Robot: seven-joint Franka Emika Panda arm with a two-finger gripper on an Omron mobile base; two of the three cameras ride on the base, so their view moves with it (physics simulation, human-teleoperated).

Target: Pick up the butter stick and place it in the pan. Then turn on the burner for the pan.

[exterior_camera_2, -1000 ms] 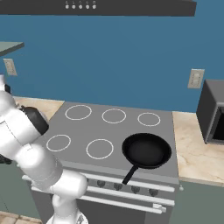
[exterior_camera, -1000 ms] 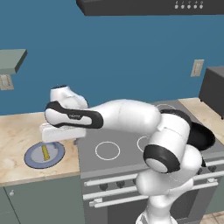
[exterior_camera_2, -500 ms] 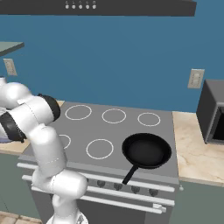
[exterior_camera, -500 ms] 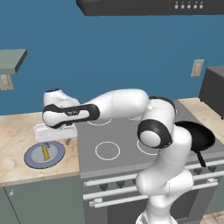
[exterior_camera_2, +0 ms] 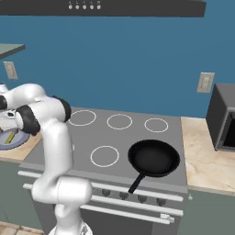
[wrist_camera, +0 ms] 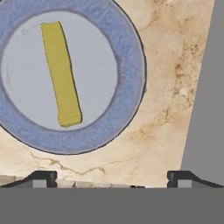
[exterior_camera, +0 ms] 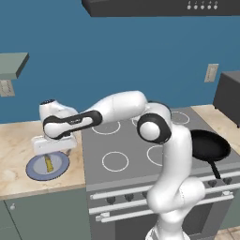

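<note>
The butter stick (wrist_camera: 62, 74) is a thin yellow bar lying on a blue-grey round plate (wrist_camera: 127, 94); it also shows as the butter stick (exterior_camera: 48, 163) on the plate (exterior_camera: 35, 169) and the butter stick (exterior_camera_2: 9, 137) at the far left. My gripper (wrist_camera: 112, 177) hovers above the counter, open, its fingertips (wrist_camera: 43, 177) spread wide and nothing between them. The hand hangs just over the plate's near right edge. The black pan (exterior_camera_2: 153, 157) rests on the stove's front right burner, the pan (exterior_camera: 208, 145) with its handle pointing toward the front.
The stove top (exterior_camera: 126, 145) borders the beige counter (wrist_camera: 166, 87) right of the plate. Control knobs (exterior_camera_2: 124, 196) line the stove front. A dark microwave (exterior_camera_2: 225, 119) stands on the right counter. A range hood (exterior_camera: 164, 7) hangs overhead.
The arm has swung further left and stretched out, carrying the hand over the plate's edge. Butter, plate and pan have not moved.
</note>
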